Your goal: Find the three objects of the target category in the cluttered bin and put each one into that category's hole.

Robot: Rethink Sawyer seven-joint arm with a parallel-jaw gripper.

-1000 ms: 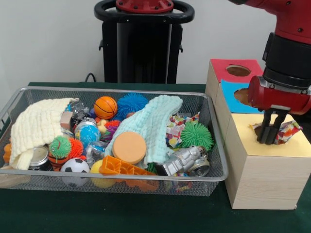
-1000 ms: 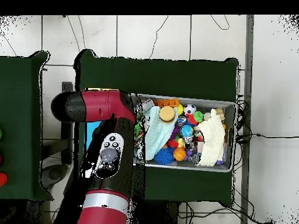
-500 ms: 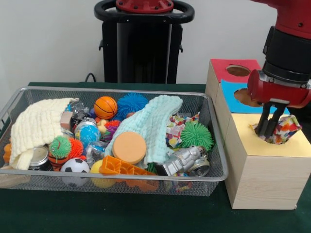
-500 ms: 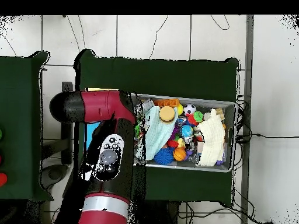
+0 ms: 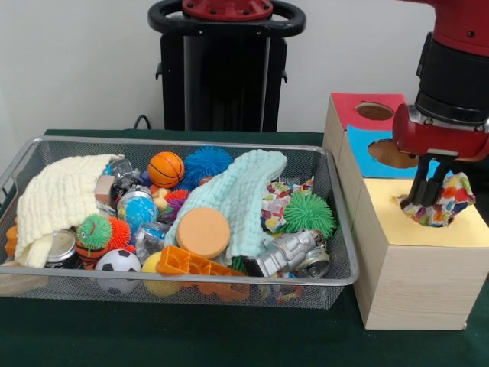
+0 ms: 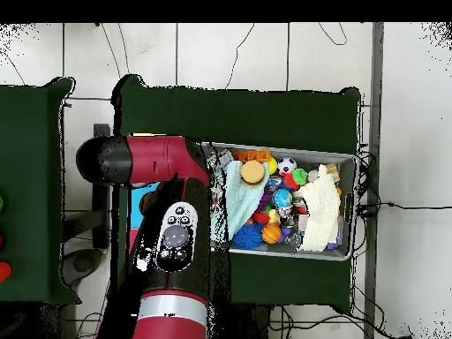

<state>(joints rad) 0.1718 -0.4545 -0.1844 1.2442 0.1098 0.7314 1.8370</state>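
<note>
Tool [image 5: 428, 193] grips a multicoloured patterned cloth [image 5: 447, 200] above the yellow-topped box [image 5: 416, 260]; no writing legible.

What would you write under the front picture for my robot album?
Robot gripper holds a colourful patterned cloth at the yellow box's hole, beside a toy-filled mesh bin.

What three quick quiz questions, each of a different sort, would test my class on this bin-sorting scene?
1. True or false: the gripper is over the wire bin.
2. Which box top has the patterned cloth sitting in its hole: A red, B blue, C yellow?
3. Fill in: the orange disc rests on the pale ____ towel.

Key: 1 false, it is at the yellow box; 2 C; 3 blue.
</note>
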